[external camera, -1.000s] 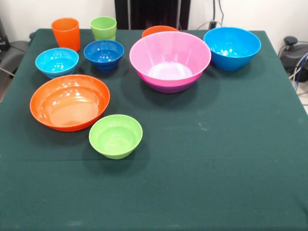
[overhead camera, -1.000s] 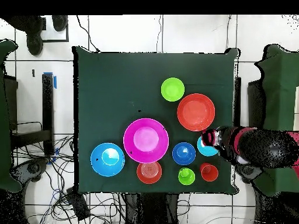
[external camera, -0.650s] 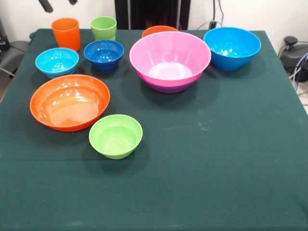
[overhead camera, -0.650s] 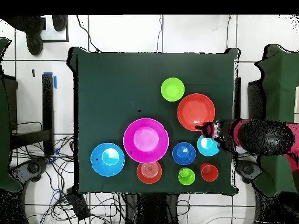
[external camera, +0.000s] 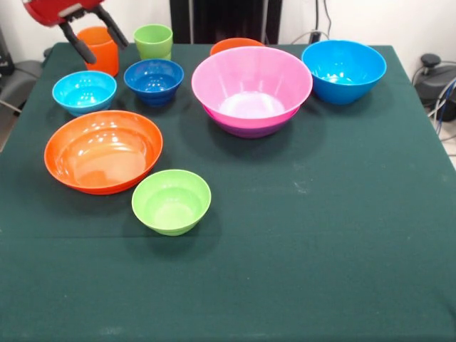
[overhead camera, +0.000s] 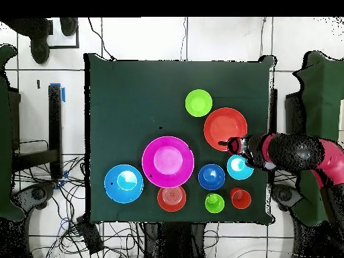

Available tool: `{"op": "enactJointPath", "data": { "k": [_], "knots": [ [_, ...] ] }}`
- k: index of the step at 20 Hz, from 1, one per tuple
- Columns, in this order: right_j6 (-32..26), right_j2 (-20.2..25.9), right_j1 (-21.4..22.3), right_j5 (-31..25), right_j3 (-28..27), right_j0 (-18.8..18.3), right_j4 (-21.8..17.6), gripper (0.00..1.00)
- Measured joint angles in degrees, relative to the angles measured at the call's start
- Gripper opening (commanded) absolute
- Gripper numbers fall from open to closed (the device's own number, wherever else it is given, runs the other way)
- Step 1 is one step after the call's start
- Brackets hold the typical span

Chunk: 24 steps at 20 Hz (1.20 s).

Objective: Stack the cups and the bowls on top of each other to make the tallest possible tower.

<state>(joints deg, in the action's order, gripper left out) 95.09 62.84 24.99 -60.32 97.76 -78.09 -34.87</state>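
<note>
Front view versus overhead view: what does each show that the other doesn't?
Only the front view shows the gripper open, and the purple bowl under the large pink bowl. Only the overhead view shows much of the red arm reaching in from the table's side, plus the floor cables around the table. Both show the orange cup, the green cup and the bowls spread out.

pink bowl nested upright in purple bowl | small orange bowl just behind pink | big blue bowl right of pink | dark-blue bowl, light-blue bowl, wide orange bowl, lime-green bowl left of pink | orange cup, lime-green cup far-left of pink, upright
</note>
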Motion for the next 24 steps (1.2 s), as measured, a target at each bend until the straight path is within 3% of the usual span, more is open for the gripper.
{"op": "enactJointPath", "data": {
  "k": [13, 24],
  "knots": [
    [-0.86, 0.11, -2.62, 0.07, -0.26, -0.01, -3.34, 1.0],
    [-2.13, 0.84, -0.95, 3.44, -0.22, 0.02, -11.11, 1.0]
  ]
}}
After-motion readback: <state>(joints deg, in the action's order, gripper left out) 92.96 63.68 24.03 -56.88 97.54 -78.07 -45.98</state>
